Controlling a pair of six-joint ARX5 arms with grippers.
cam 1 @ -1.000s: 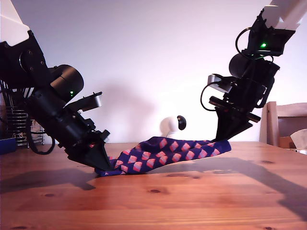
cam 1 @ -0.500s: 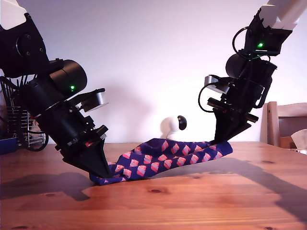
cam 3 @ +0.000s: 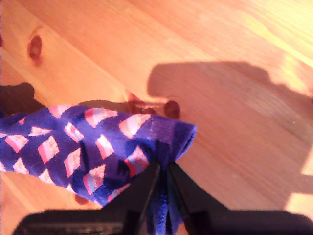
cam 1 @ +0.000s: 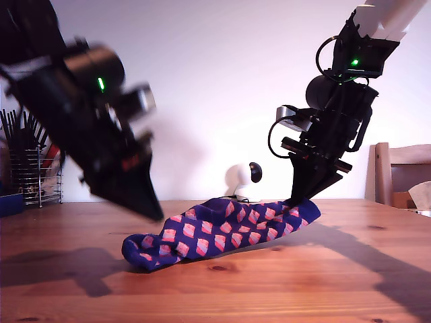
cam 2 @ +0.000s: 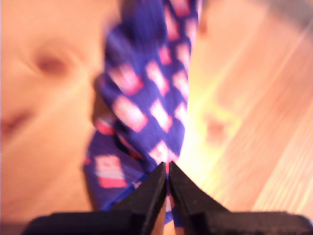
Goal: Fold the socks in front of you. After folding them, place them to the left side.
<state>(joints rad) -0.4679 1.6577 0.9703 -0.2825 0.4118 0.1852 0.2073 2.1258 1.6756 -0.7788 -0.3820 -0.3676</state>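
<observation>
The socks (cam 1: 222,229) lie stretched across the middle of the counter (cam 1: 303,282), well back from its near edge. They run from a rounded end resting on the wood at the exterior view's left to a raised end at that view's right.

My second gripper (cam 1: 296,200) has its jaws closed on that raised end. In its wrist view the plain band of the knit (cam 3: 98,142) bunches between the tips of my second gripper (cam 3: 164,166).

My first gripper (cam 1: 153,214) hangs just above the low end, apart from the fabric and blurred. In its wrist view the jaws of my first gripper (cam 2: 167,169) are all but closed and seem to hold nothing, with the socks (cam 2: 146,98) lying beyond them.

The fabric sags between the held end and the wood, so I judge it light, limp and stretchy, not slippery or fragile. It will drape and not keep a crease. A pinch through all layers at the very end should hold best, since a shallow bite could catch only one layer.
</observation>
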